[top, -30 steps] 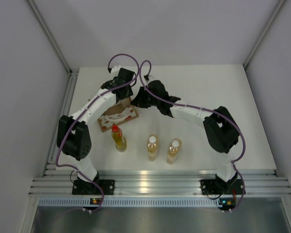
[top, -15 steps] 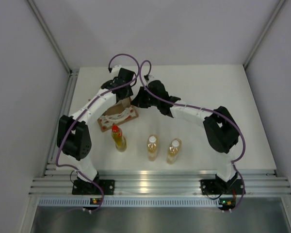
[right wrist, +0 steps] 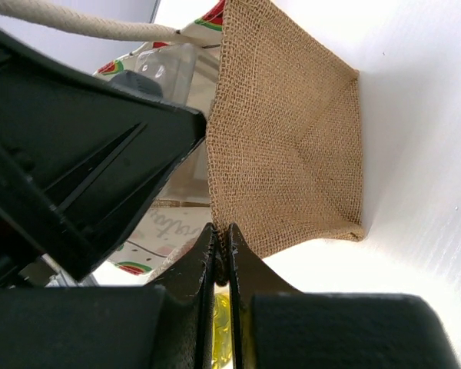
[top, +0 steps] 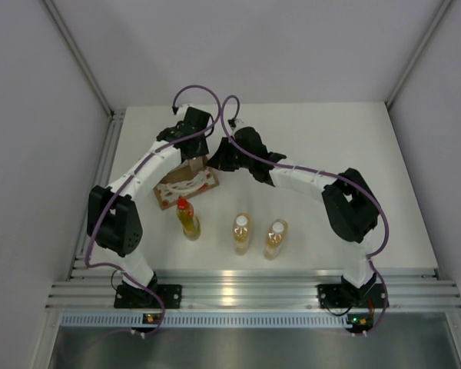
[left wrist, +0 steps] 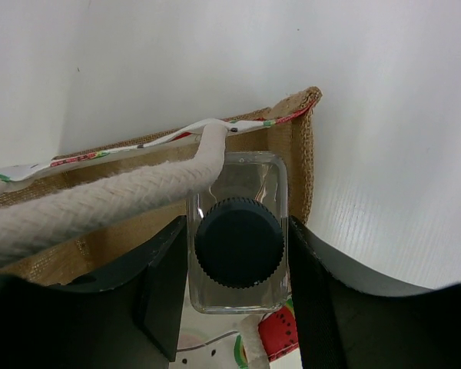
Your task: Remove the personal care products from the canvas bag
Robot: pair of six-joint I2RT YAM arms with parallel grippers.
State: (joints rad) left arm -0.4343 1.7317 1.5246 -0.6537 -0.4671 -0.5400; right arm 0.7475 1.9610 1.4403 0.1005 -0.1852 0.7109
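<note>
Left gripper point(left wrist: 237, 257), clamped on the clear bottle point(left wrist: 242, 178) in the mouth of the canvas bag point(left wrist: 298, 157) upper left of centre, has just shifted slightly, seemingly starting to lift out the last product while the right gripper point(right wrist: 221, 250) pinches the bag's rim.

1. My left arm point(top: 150, 165): elbow near-left, forearm running far and right, wrist tipped down.
2. My left gripper point(left wrist: 238, 254): fingers part-way apart, one on each side of the clear bottle point(left wrist: 250, 173), both touching it.
3. My right arm point(top: 300, 178): elbow near-right, forearm running left and far.
4. My right gripper point(right wrist: 221, 250): fingertips pressed together, pinching the edge of the canvas bag point(right wrist: 292, 154).
5. Both grippers sit just beside each other, far-left of centre.
</note>
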